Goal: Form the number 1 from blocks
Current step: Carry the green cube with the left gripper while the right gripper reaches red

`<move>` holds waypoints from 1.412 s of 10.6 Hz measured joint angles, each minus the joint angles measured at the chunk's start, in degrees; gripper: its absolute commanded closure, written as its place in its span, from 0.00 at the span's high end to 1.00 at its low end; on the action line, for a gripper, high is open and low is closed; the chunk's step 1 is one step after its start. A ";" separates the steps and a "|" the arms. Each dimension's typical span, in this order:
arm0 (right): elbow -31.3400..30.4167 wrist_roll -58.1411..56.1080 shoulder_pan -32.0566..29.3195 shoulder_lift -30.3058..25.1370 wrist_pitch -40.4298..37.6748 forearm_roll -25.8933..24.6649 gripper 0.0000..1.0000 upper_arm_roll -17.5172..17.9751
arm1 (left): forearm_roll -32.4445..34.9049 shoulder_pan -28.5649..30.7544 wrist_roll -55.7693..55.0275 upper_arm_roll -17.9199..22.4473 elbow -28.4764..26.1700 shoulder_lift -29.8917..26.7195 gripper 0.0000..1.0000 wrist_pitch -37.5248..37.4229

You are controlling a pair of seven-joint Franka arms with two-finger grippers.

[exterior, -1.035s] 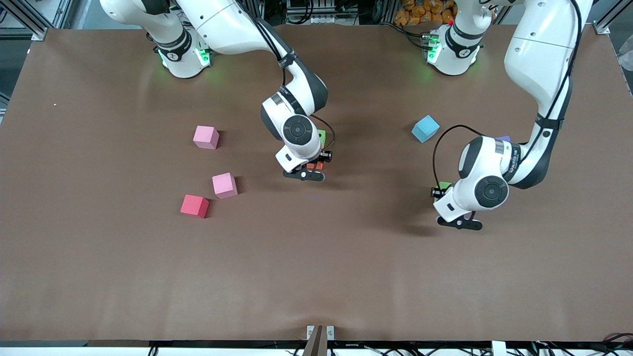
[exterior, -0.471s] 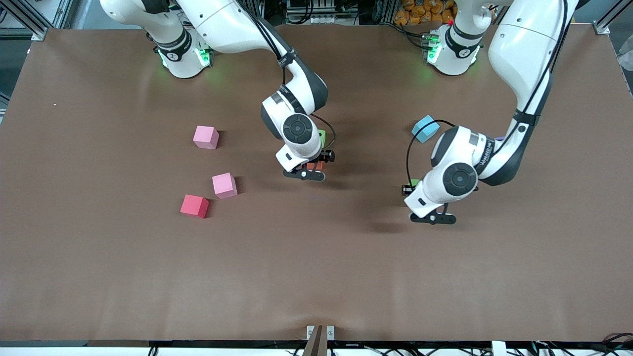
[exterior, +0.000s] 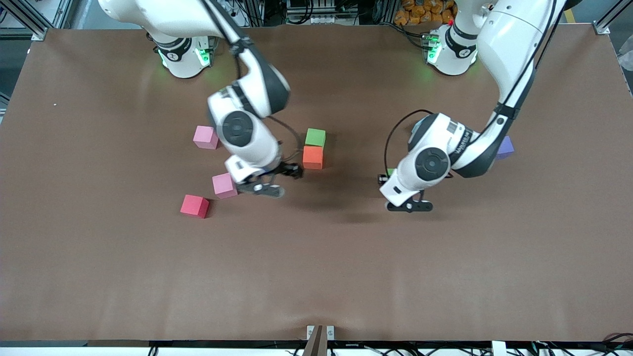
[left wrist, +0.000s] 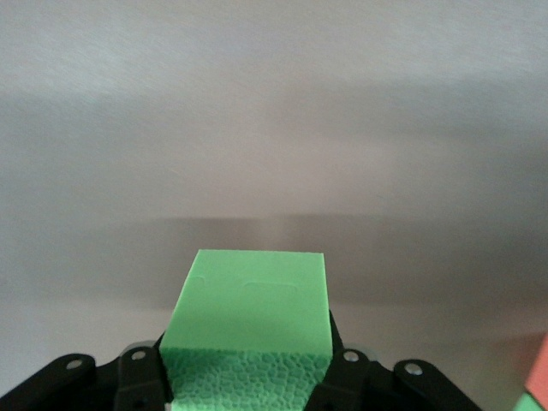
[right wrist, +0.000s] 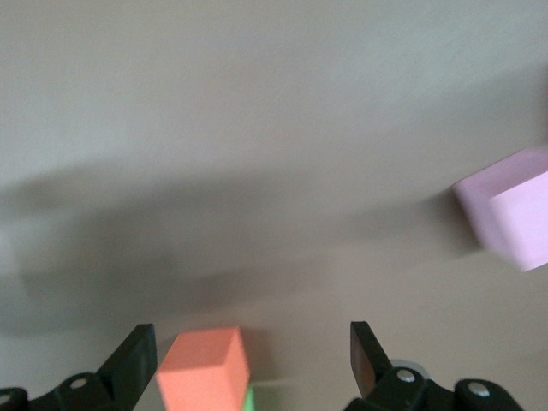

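Right claw (exterior: 267,184) hangs spread and empty well above the counter (exterior: 99,277), beside one pink cube (exterior: 224,185) and close to the orange block (exterior: 313,157). Its wrist view shows both fingers wide apart with nothing between them, the orange block (right wrist: 204,368) below them and a pink cube (right wrist: 510,205) off to one side. Toward the right arm's end of the counter lie the other pink cube (exterior: 205,137) and the red block (exterior: 194,205) — the red one nearest the front camera of the three.

At mid-counter the first green block (exterior: 315,137) and the orange block sit touching in a short line, green farther from the camera, orange nearer. That reads as the start of the stroke of the 1.

Left claw (exterior: 401,198) is pinching the second green block (left wrist: 250,330) between pressed fingers, carried over bare counter between the started line and the left arm's end. The purple block (exterior: 505,147) peeks out from under the left arm; the light blue cube (exterior: 415,127) is mostly hidden by the wrist.

Step in hand, as I judge it: bringing the third block to the line. The next move calls for lowering the green block flush against the orange one's near face, squared to the line, while the right claw — free now — goes for the red block.
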 measured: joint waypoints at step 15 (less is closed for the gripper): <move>-3.58 -28.71 -25.32 6.37 4.78 -2.22 1.00 1.61 | 0.00 -25.95 -23.60 9.83 25.77 17.56 0.00 4.02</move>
